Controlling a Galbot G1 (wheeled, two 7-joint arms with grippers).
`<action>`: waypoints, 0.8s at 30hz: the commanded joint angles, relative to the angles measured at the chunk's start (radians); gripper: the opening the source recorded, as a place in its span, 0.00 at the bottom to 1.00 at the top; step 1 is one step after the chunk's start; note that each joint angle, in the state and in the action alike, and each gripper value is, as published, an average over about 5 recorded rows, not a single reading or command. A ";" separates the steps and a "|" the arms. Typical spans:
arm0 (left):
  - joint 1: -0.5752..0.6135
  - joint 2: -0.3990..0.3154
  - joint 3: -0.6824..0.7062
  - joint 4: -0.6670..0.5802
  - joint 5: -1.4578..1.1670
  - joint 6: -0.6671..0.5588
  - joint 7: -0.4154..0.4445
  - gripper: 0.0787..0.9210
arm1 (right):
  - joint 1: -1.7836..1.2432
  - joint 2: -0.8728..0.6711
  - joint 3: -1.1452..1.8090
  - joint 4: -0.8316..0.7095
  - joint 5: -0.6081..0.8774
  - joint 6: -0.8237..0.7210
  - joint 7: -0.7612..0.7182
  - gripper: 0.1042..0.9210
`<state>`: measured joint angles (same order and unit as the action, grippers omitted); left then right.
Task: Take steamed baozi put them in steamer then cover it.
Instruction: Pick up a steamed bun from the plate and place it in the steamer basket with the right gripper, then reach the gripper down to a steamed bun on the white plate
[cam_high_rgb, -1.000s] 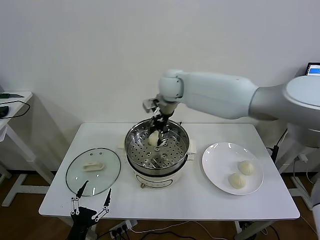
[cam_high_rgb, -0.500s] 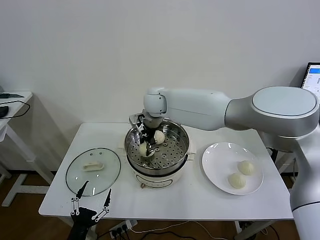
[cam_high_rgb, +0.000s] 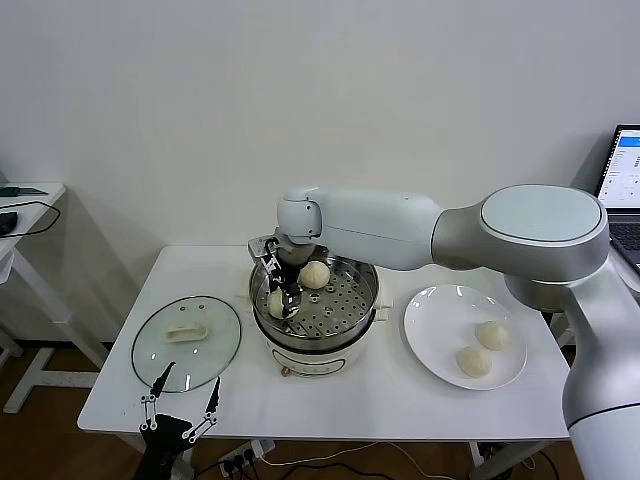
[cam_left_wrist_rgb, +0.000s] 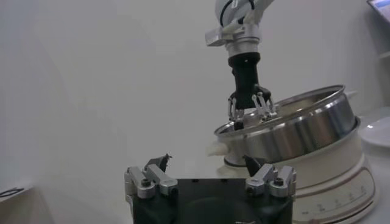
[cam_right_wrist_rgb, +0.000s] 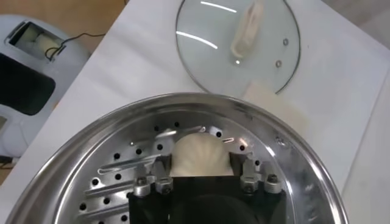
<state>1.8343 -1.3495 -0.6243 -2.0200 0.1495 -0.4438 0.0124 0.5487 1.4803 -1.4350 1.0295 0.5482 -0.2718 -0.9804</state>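
The steamer (cam_high_rgb: 330, 342) stands mid-table on its white base. My right gripper (cam_high_rgb: 279, 297) is down inside it at the left side of the perforated tray, opening around a baozi (cam_high_rgb: 276, 304). In the right wrist view that baozi (cam_right_wrist_rgb: 201, 155) sits between the fingers over the tray (cam_right_wrist_rgb: 116, 182). A second baozi (cam_high_rgb: 314, 274) lies at the back of the tray. Two more baozi (cam_high_rgb: 492, 335) (cam_high_rgb: 474, 361) rest on the white plate (cam_high_rgb: 435, 325). The glass cover (cam_high_rgb: 187, 340) lies flat on the table to the left, also seen in the right wrist view (cam_right_wrist_rgb: 237, 42). My left gripper (cam_high_rgb: 181, 412) is open and empty at the table's front edge.
A laptop (cam_high_rgb: 622, 170) stands at the far right. A small side table (cam_high_rgb: 20, 200) with cables is at the far left. The left wrist view shows the steamer wall (cam_left_wrist_rgb: 292, 131) and the right gripper (cam_left_wrist_rgb: 250, 106) at its rim.
My right gripper has moved left and down inside the steamer with the baozi, from the tray's middle to its left side. The left arm has not moved.
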 joint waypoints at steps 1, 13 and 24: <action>-0.001 -0.001 -0.001 0.002 0.000 -0.001 0.000 0.88 | 0.018 -0.061 0.044 0.051 -0.036 0.003 -0.017 0.85; 0.007 0.003 -0.011 -0.011 0.000 0.006 0.000 0.88 | 0.139 -0.603 0.184 0.273 -0.198 0.129 -0.234 0.88; 0.013 0.006 -0.002 -0.027 0.007 0.014 0.000 0.88 | -0.068 -0.934 0.237 0.268 -0.388 0.275 -0.337 0.88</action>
<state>1.8464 -1.3437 -0.6270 -2.0439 0.1555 -0.4313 0.0119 0.5934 0.8516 -1.2580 1.2521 0.3008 -0.0989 -1.2233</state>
